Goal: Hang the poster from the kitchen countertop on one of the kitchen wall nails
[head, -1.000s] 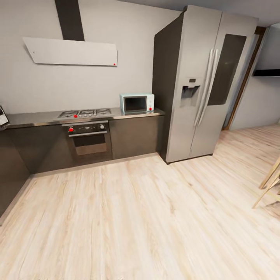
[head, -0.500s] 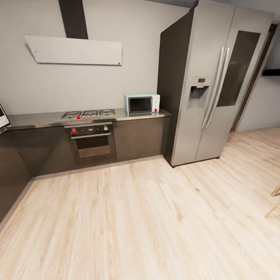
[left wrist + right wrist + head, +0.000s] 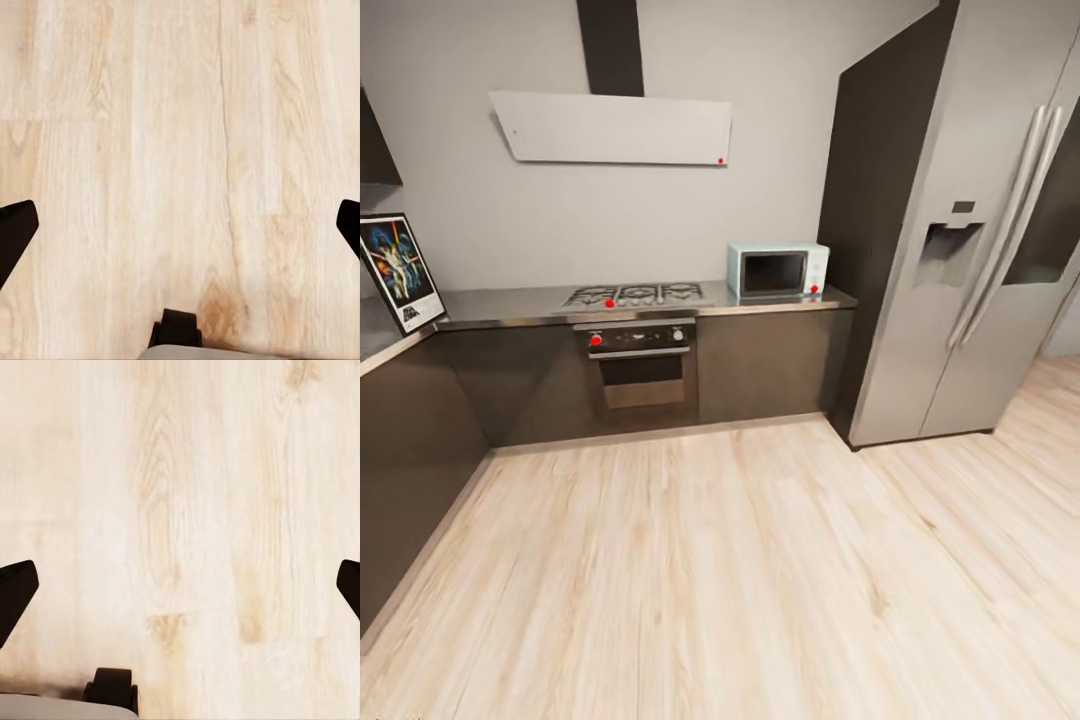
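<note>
Left gripper (image 3: pixel 180 225), right gripper (image 3: pixel 180 585) spread wide, empty, over floor (image 3: pixel 740 570); poster (image 3: pixel 400 270) prob. leaning on kitchen countertop (image 3: pixel 510 305).

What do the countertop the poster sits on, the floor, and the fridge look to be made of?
The kitchen countertop looks like matte grey metal or laminate with a thin steel front edge. The poster looks like printed paper in a black frame. The floor shows pale wood-grain planks, wood or laminate. The fridge looks like brushed steel.

1 poster (image 3: pixel 401 270), 1 microwave (image 3: pixel 777 270), 1 hob (image 3: pixel 636 295), 1 oven (image 3: pixel 639 358), 1 fridge (image 3: pixel 972 240), 1 hood (image 3: pixel 612 128).
</note>
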Tool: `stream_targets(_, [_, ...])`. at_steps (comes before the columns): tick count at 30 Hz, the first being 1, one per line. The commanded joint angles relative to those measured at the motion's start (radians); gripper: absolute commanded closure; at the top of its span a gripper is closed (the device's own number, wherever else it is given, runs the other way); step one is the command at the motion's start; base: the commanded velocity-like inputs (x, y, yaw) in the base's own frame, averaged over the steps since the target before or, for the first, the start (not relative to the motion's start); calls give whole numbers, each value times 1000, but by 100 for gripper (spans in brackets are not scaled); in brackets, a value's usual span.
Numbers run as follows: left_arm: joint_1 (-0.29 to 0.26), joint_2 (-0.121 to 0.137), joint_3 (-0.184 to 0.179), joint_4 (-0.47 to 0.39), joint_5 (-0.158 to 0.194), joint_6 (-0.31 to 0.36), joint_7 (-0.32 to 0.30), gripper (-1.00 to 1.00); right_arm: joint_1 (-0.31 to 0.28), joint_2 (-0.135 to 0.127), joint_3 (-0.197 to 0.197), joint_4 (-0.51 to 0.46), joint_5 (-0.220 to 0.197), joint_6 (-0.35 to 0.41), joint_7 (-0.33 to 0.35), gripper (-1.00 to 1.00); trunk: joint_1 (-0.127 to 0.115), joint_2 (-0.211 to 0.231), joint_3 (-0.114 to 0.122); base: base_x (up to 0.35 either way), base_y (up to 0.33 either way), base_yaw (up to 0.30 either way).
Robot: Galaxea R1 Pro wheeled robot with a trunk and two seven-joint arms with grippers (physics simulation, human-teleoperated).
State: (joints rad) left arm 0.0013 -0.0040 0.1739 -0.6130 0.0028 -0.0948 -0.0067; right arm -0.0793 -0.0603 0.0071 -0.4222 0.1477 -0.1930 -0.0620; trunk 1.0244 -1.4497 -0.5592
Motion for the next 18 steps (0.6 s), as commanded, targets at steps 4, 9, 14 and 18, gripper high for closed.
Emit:
stream_targets(4, [0, -1, 5, -1, 0, -2, -1, -100, 0, 0, 1, 1, 10, -3, -7, -100, 1, 0, -3, 310, 151, 277])
stream_targets(9, [0, -1, 6, -1, 0, -2, -1, -100, 0, 0, 1, 1, 10, -9, -7, -100, 1, 0, -5, 321, 118, 278])
stream_targets(14, [0, -1, 6, -1, 0, -2, -1, -100, 0, 0, 1, 2, 10, -26, -7, -100, 1, 0, -7, 330, 44, 278])
stream_targets(18, [0, -1, 6, -1, 0, -2, -1, -100, 0, 0, 1, 2, 10, -28, -7, -100, 1, 0, -9, 333, 10, 276])
